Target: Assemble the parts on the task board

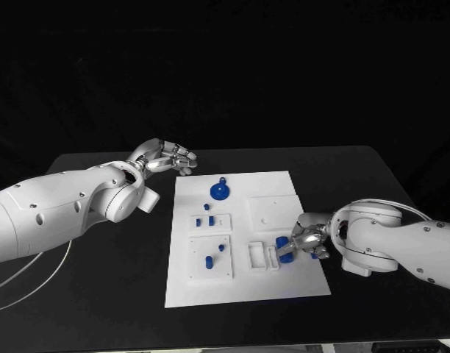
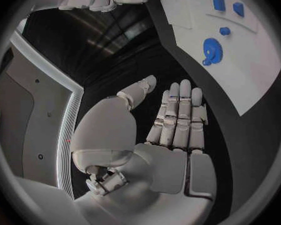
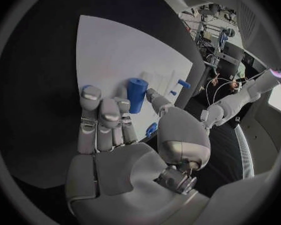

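While reaching around a blue cylinder part (image 3: 137, 94) with the right hand (image 1: 308, 243) at the task board's (image 1: 246, 290) near right edge, probably to seat it, held the left hand (image 1: 167, 157) open and empty beyond the far left corner, seemingly out of the way.

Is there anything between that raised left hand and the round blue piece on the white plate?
Nothing: the head view shows bare black table and plate between the left hand and the round blue piece.

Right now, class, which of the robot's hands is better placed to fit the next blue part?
The right hand: it already has its open fingers around a blue cylinder over the task board. The left hand holds nothing, off the board's far corner.
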Available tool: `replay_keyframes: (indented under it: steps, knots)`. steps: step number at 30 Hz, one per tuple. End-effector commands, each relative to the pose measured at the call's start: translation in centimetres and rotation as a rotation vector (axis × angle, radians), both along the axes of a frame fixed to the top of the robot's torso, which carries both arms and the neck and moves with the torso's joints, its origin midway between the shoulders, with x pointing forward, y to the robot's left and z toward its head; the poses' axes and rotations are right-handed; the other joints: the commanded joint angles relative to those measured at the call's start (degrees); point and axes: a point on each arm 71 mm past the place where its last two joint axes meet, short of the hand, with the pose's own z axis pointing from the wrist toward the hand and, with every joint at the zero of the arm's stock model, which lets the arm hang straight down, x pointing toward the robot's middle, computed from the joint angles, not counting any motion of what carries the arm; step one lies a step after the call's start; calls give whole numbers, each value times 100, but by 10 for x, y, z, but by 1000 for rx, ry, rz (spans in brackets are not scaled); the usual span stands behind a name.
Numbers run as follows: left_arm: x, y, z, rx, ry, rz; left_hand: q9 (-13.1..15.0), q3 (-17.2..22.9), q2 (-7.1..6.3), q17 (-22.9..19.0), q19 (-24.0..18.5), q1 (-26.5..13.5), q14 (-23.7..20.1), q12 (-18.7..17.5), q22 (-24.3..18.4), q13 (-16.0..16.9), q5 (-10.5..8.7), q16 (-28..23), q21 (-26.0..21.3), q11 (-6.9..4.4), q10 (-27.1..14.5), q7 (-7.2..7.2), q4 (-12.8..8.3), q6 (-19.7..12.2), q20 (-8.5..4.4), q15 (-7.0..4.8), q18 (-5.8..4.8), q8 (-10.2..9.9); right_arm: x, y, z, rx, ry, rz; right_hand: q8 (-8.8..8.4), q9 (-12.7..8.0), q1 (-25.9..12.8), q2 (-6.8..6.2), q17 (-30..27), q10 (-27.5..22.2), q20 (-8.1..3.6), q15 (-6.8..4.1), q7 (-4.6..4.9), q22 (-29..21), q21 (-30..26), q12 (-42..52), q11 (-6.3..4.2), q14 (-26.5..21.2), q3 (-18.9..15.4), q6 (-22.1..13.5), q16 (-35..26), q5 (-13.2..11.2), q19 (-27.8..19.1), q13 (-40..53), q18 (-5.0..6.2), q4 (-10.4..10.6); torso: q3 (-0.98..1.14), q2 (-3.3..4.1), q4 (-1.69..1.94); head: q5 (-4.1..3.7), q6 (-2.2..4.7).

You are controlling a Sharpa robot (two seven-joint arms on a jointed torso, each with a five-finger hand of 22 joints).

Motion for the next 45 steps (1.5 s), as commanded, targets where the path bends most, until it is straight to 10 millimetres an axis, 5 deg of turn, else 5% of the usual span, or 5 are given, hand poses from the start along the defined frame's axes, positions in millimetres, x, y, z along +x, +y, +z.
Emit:
replay_keyframes:
  steps: [1,30,33,37,45]
  knots:
    - [0,-2,0,-10,3,-15,-4,1,-10,7,34,-67,22,26,9,-9,-19,-29,-22,10,-27,3,48,-55,4,9,73,29,-1,1,-4,-17,-16,2,-61,-32,-47,4,10,37,-9,-20,1,92,34,-26,-1,-3,-31,-37,15,-40,-24,9,350,13,-4,0,3,9,-8]
    - [-1,-1,0,-9,12,-18,-6,-1,-6,20,33,-73,21,25,16,-15,-19,-40,-28,10,-27,3,57,-59,4,10,74,30,-3,9,-15,19,22,1,-111,1,196,91,-3,81,23,-13,3,86,83,-121,3,16,142,24,-7,161,-38,113,350,-162,-3,1,-5,32,-54]
    - [-1,-1,0,-9,12,-18,-6,0,-6,21,33,-73,21,25,16,-15,-19,-41,-29,10,-27,3,57,-59,4,10,74,30,-3,7,-15,25,24,-10,-107,18,319,140,-14,118,56,-24,-12,76,98,-163,-11,30,421,108,-16,-49,-25,148,350,-108,-3,0,-5,35,-53]
    - [-1,-1,0,-8,13,-18,-6,-1,-5,23,33,-74,21,26,17,-16,-19,-42,-30,10,-27,3,58,-58,4,10,74,31,-4,5,-14,46,23,-30,-134,37,453,-72,-27,184,89,-36,-30,64,122,-240,-24,54,1120,204,-22,-609,4,219,350,208,-1,-1,-3,39,-52]
    - [-1,-1,0,-8,13,-17,-6,0,-4,26,33,-73,22,26,19,-18,-18,-45,-32,10,-26,3,59,-58,4,10,74,32,-9,4,-8,114,45,-82,-119,81,476,-162,-27,246,104,-53,-51,75,179,-279,-46,72,1537,311,-6,-652,49,283,350,366,0,0,-7,45,-53]
